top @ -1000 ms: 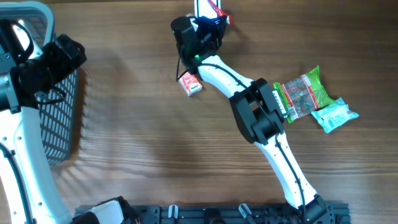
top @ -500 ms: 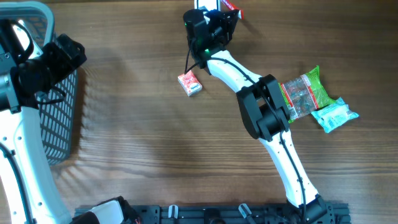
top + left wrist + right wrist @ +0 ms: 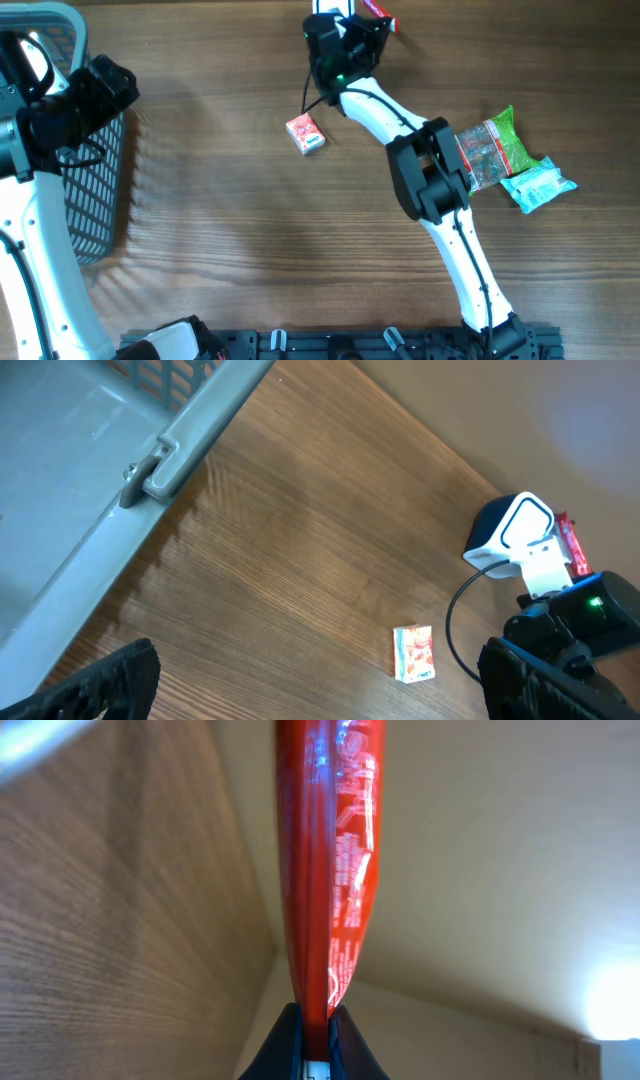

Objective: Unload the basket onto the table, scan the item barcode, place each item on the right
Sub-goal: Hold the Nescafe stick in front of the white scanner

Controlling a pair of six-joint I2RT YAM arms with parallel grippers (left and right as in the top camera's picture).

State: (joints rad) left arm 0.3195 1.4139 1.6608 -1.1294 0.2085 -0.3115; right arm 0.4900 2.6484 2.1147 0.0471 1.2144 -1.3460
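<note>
My right gripper is at the far edge of the table, shut on a thin red packet. In the right wrist view the red packet stands edge-on, pinched at its bottom end by my right gripper. A white barcode scanner stands just left of it, partly hidden by the arm; the left wrist view shows the scanner with the red packet beside it. My left gripper is open and empty, over the basket's edge at the far left.
A small red and white box lies on the wood in front of the scanner. A green packet and a teal packet lie at the right. A grey mesh basket stands at the left edge.
My right gripper has moved right and slightly farther back with the red packet. The left arm has not moved.
</note>
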